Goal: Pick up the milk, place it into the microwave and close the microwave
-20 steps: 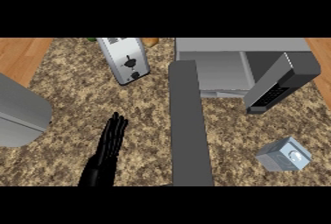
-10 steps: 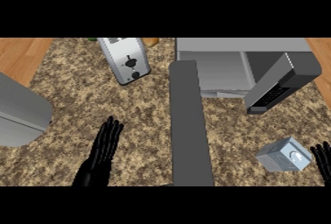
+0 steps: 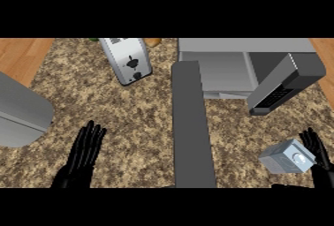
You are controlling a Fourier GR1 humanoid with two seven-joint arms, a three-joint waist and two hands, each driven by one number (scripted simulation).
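The milk, a small grey-blue carton with a round mark on its face, is seen on the speckled counter toward the lower right of the head view, tilted relative to the picture's edges. It lies well apart from the microwave, which stands at the upper right with its cavity exposed. The microwave's door is swung open and juts out toward the bottom of the view.

The right hand is found just beside the milk, on its right, at the view's edge. Its fingers are held straight and spread, pointing up the picture; nothing is gripped by them, and whether they touch the carton cannot be told.

The open door is seen as a long grey bar running up the middle of the view from the lower edge to just beside the microwave's left front corner.

The left hand is seen at the lower left, coming in from the lower edge, with its fingers straight and relaxed and nothing held.

A toaster lies at the upper middle, tilted, with its slotted top facing up. A grey rounded object is partly seen at the left edge. Wooden flooring shows at the upper left corner beyond the counter.
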